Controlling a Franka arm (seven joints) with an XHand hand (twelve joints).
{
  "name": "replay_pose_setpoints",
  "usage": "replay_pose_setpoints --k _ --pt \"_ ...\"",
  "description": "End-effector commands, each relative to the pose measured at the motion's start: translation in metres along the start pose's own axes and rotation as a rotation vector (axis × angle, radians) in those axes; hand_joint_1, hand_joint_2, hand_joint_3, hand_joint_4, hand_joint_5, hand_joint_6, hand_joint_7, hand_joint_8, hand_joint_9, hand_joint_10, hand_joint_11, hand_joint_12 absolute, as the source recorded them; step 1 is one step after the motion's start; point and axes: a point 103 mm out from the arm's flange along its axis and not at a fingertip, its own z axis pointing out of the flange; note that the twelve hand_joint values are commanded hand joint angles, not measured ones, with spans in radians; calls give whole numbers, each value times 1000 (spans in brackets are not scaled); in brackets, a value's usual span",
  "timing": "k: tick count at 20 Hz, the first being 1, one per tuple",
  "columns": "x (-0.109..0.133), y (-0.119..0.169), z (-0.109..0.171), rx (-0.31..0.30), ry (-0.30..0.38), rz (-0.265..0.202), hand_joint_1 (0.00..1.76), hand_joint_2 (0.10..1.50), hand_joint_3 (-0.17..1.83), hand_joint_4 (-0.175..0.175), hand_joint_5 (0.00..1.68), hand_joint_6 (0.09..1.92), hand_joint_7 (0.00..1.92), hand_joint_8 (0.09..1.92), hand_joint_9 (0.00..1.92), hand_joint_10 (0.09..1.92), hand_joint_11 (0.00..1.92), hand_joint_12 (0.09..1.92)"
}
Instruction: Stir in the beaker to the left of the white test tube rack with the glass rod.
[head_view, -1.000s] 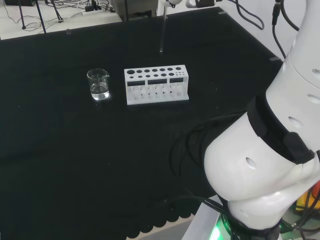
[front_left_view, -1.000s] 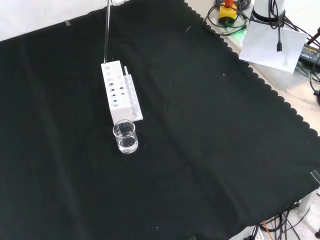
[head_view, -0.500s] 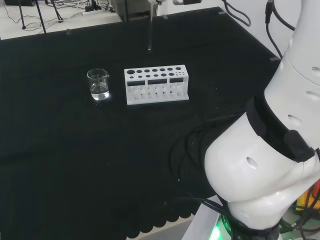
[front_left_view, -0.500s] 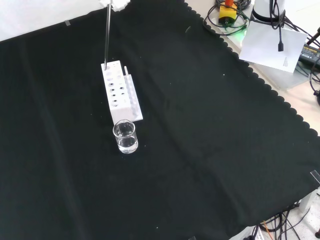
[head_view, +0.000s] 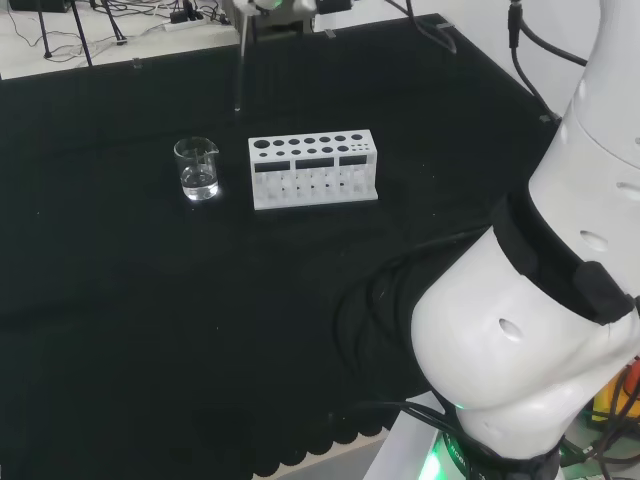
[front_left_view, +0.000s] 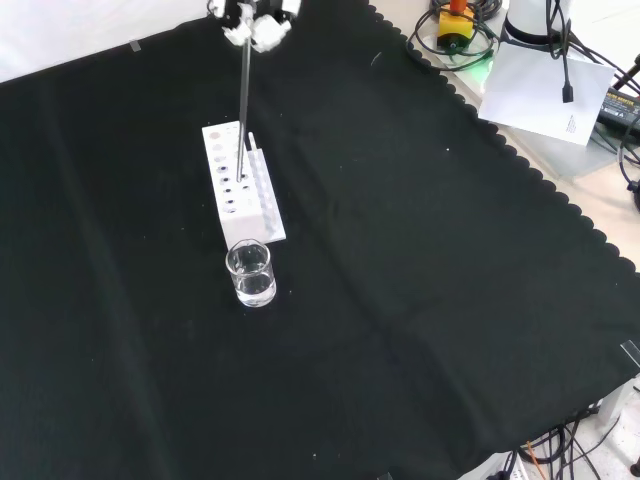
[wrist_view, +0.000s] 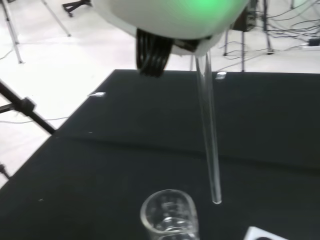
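The beaker stands upright on the black cloth, just to the left of the white test tube rack in the head view, apart from it by a narrow gap; in the front view the beaker sits directly below the near end of the rack, almost touching it. A little clear liquid lies in its lower part. The glass rod hangs nearly upright in the air, its lower tip above the cloth, behind and between the beaker and the rack's left end as the head view shows it. In the front view the rod crosses in front of the rack's far end, its tip over the rack's holes and well short of the beaker. The wrist view puts the rod close beside the beaker's rim, its tip outside the glass and level with the rim. The hand at the top of the front view is closed round the rod's upper end, its white fingertips curled against the rod. In the head view the hand is cut by the top edge.
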Motion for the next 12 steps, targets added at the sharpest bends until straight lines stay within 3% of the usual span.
replay_pose_setpoints --k 1,12 --pt "42 9 13 22 16 -73 1215 593 875 -175 1178 932 1435 1220 1721 930 1742 605" --pt "70 34 40 53 30 -128 1215 593 874 -175 1178 931 1435 1220 1722 930 1744 602"
